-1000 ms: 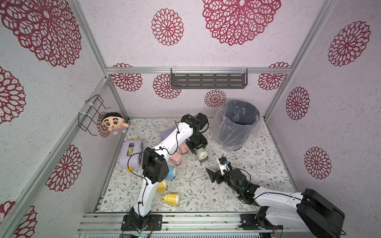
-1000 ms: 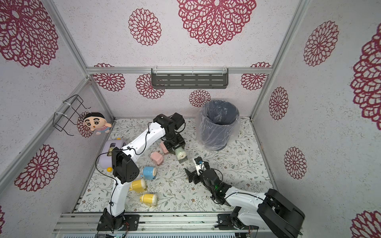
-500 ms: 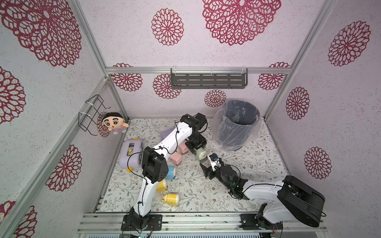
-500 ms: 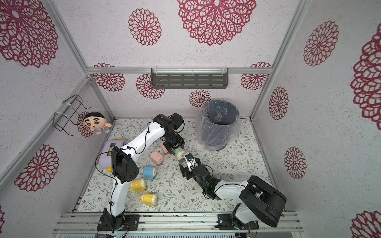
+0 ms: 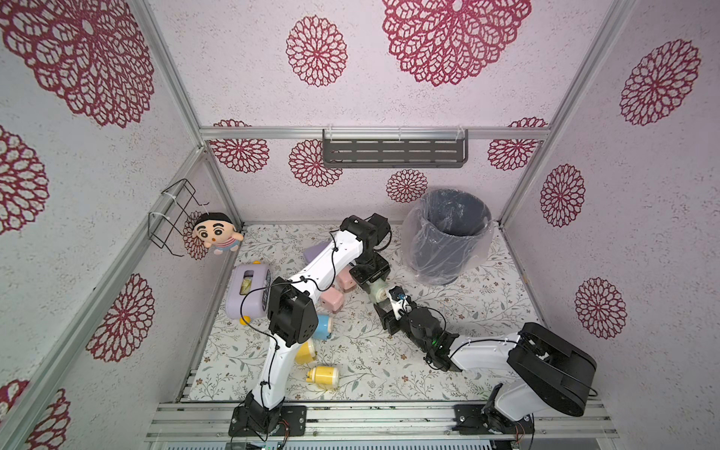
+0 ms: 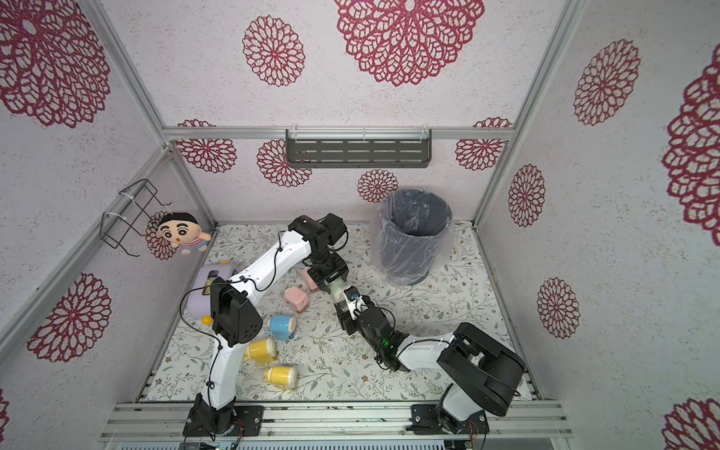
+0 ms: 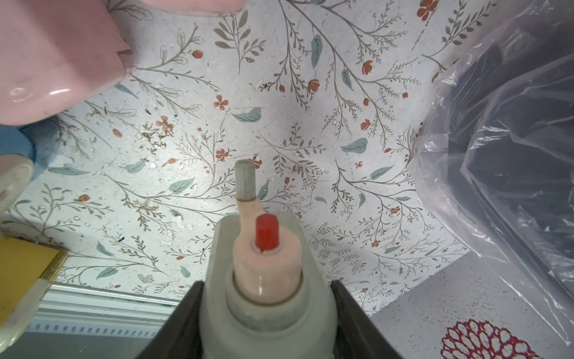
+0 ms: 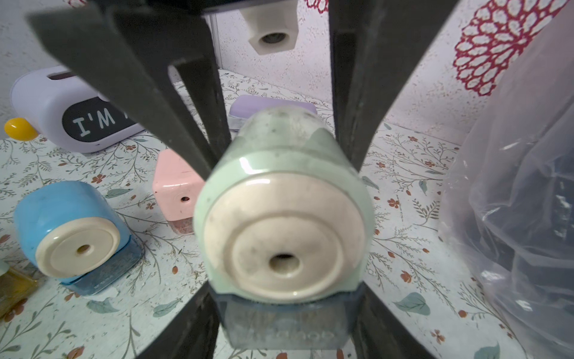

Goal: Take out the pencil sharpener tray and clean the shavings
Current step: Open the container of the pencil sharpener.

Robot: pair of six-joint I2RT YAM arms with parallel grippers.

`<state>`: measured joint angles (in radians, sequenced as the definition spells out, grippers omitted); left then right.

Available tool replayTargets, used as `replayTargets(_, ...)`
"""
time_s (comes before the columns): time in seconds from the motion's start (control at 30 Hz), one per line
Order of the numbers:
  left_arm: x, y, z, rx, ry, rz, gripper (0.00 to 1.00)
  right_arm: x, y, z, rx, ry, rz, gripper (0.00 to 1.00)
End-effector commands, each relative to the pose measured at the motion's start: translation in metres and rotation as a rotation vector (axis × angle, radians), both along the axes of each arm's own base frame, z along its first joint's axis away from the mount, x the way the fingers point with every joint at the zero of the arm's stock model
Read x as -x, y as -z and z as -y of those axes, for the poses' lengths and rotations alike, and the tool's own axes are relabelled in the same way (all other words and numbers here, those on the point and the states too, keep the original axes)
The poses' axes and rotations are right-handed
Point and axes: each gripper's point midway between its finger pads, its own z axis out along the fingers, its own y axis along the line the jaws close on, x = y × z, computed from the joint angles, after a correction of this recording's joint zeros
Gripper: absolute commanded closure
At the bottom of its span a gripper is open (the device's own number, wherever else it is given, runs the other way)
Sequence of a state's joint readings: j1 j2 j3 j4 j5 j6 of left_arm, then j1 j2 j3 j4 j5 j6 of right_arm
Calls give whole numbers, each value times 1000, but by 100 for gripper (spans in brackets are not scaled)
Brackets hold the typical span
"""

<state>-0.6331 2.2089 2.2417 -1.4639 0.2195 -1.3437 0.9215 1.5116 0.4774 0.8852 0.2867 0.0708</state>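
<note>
Left gripper (image 7: 265,314): jaws closed tight on the pale green sharpener (image 8: 282,223), clamping its body from both sides. We see the sharpener held above the mat (image 5: 467,311), near the bin (image 5: 448,241), with the crank end facing the left wrist camera and the cream face with the pencil hole turned to the right arm.

Tray (image 8: 279,323): smoky blue-grey, seated in the underside of the sharpener, not drawn out.

Right gripper (image 8: 284,310): brought up to the front of the sharpener. Its jaws are partly open, one on each side of the tray and close against its sides. We cannot tell whether they press on it.

Shavings (image 7: 154,135): a thin scatter of tan-brown crumbs lies loose on the mat, seen from the left wrist, near the pink sharpener (image 7: 59,62). What the tray holds we cannot make out through its wall.

In the right wrist view, a blue sharpener (image 8: 71,230) stands on the mat beside the pink one.
</note>
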Motion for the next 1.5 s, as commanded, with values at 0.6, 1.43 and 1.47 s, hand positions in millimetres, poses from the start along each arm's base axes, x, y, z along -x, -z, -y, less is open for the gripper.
replayTargets(0.6,-5,-1,-9,-15,-26,11,92,-5,-33,-9,-77,-25,65,44)
replayTargets(1.43,-14,6,-18,-85,-31,44,94,2,-32,3,-75,-17,57,18)
replayTargets(1.47,-14,6,-18,-86,-30,44,94,1,-31,2,-75,-18,55,18)
